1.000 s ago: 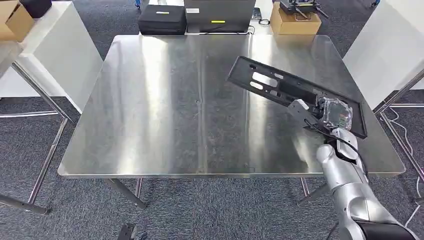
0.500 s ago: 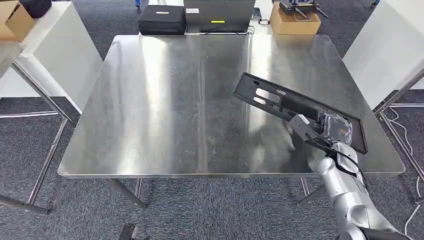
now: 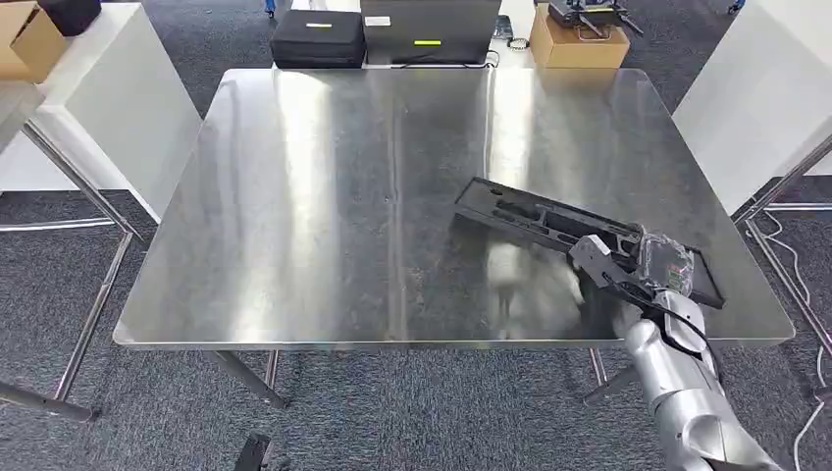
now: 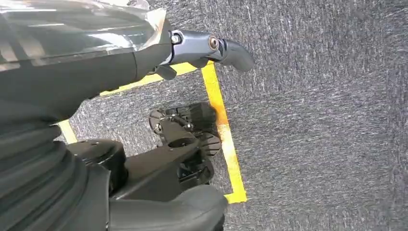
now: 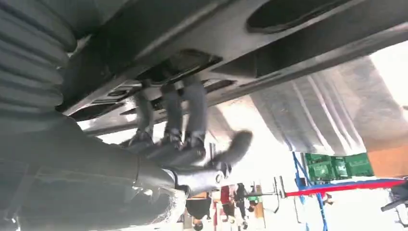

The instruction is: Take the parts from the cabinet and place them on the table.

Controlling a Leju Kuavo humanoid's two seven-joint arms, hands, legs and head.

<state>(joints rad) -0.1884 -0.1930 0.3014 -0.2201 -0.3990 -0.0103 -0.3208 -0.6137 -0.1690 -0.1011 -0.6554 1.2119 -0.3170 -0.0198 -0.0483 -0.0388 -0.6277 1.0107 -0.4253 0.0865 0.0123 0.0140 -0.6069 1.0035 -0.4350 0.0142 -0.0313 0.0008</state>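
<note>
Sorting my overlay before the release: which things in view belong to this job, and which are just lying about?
Job:
- black part, held by the right hand
- steel table

Lying about:
- black case beyond the table
- cardboard box beyond the table
- cardboard box on the white side table

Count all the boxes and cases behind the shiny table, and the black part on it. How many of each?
Cardboard box: 1
Black case: 1
Dark case with yellow label: 1
Black part on the table, held by the right hand: 1
Total: 4
</note>
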